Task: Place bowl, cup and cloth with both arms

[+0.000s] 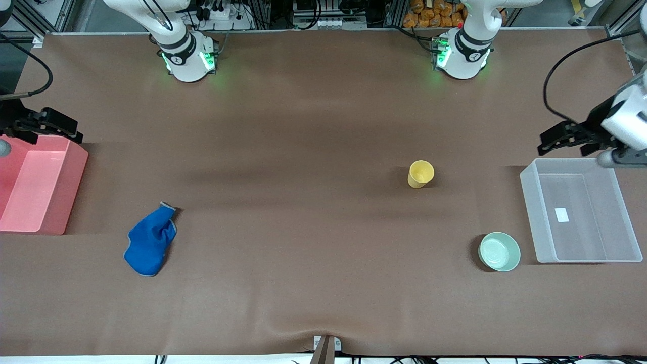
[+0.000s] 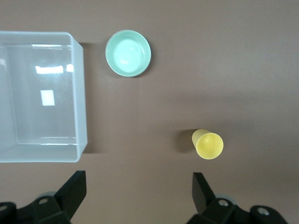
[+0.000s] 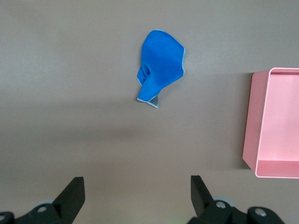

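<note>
Nothing is placed yet: the bowl point(image 1: 499, 251), cup point(image 1: 420, 174) and cloth point(image 1: 150, 246) all sit on the table, and the clear bin point(image 1: 530, 212) and pink bin point(image 1: 71, 202) hold nothing (by my reading). The left gripper point(image 1: 556, 139) hangs over the table beside the clear bin and the right gripper point(image 1: 58, 126) over the pink bin's edge, both spread wide and holding nothing.

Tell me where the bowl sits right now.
The bowl rests on the table toward the left arm's end, just beside the clear bin and nearer the front camera than the cup.

Glossy-glazed bowl point(image 1: 499, 251), matt yellow cup point(image 1: 420, 174), soft fabric cloth point(image 1: 150, 241), frosted plastic bin point(image 1: 579, 217).
</note>
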You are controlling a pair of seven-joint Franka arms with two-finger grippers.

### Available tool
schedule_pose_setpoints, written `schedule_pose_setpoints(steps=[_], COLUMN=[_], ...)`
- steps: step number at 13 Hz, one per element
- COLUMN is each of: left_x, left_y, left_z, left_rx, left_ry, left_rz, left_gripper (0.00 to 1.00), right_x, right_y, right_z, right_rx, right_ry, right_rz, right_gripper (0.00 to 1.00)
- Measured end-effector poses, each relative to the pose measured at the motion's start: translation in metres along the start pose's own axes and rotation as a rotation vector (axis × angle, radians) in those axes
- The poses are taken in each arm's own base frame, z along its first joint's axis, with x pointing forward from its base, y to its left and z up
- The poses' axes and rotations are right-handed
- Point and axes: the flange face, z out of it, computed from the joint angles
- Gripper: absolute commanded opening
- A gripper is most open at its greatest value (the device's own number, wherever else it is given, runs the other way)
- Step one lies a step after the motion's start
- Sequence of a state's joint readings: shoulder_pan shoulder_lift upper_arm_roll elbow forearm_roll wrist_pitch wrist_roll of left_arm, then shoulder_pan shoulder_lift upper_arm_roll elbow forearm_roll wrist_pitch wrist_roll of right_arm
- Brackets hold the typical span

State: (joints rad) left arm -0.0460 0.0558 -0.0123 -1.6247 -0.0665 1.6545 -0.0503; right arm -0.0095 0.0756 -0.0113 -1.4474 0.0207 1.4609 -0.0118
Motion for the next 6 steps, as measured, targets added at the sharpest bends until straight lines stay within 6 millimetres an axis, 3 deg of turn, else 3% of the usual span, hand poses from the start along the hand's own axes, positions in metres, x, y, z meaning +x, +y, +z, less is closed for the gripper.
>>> schedule_pose_setpoints(steps=[3, 6], left_x=[-0.005, -0.012], left_y=[0.029, 0.054], left_z=[0.043, 0.105], left_rx=[-0.019, -0.015], left_ry=[-0.056, -0.059], left_rz=[0.016, -0.008], left_gripper=[1.00, 1.00], right_x=[0.014, 0.030], right_y=[0.002, 0.004], right_z=[0.015, 0.025], right_rx=[0.000, -0.001], right_ry=[-0.007, 0.005], right_rz=[0.004, 0.006], right_gripper=[1.00, 1.00])
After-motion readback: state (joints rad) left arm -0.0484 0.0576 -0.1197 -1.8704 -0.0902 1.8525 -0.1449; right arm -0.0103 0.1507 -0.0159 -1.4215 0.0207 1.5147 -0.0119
